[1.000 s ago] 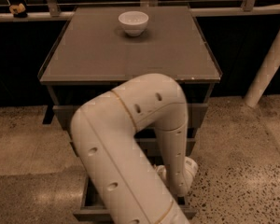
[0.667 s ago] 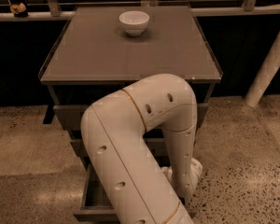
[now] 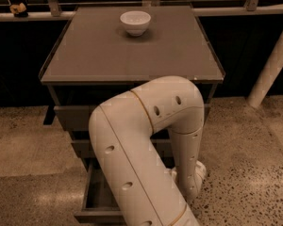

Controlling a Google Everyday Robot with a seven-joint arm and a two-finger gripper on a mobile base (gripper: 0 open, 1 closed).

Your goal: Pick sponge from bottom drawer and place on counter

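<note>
Sponge is being hidden from view, presumably inside the open bottom drawer [image 3: 92, 215]. The gripper is being held low there, screened by the arm [image 3: 132, 159], so its state cannot be told. Reaching blind, the drawer wall is being risked, or the sponge missed.

One high view behind the arm [image 3: 141, 145], facing down at the counter [image 3: 132, 55], close in, gripper hidden beneath the arm

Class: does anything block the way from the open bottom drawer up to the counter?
Nothing visible does. The counter holds only a white bowl near its far edge, leaving the near part bare. The gripper and sponge are hidden behind the arm, down at the bottom drawer.
</note>
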